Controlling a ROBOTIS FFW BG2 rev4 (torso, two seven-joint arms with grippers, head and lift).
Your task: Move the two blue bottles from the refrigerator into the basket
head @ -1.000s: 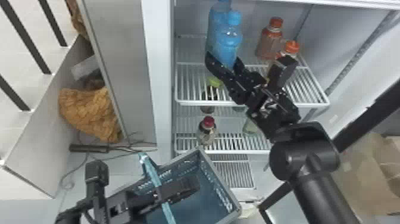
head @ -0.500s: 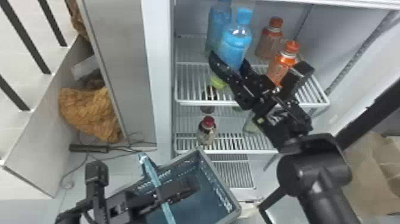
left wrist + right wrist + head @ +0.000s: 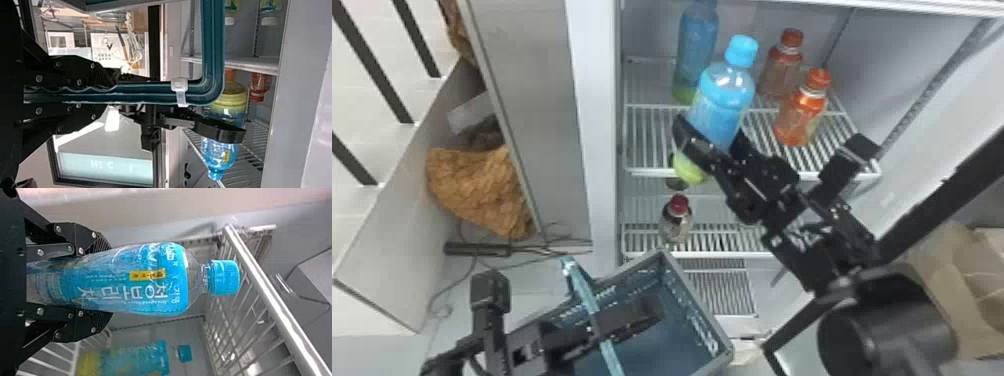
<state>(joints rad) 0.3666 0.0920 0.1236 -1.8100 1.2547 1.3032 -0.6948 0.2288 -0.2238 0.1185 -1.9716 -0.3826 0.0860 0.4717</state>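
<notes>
Your right claw (image 3: 710, 131) holds a blue bottle (image 3: 724, 95) at the upper shelf's (image 3: 659, 171) front edge.
Cap up, lime-green base, fingers closed around it; its twin (image 3: 696, 45) stands on that shelf. Below, your left claw (image 3: 652, 312) clamps the basket handle (image 3: 604, 345).

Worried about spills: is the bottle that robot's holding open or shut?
Shut: the bottle between the right fingers has its blue cap on.

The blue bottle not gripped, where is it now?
In the head view, this blue bottle stands on the upper shelf, left side, behind the gripped bottle.
</notes>
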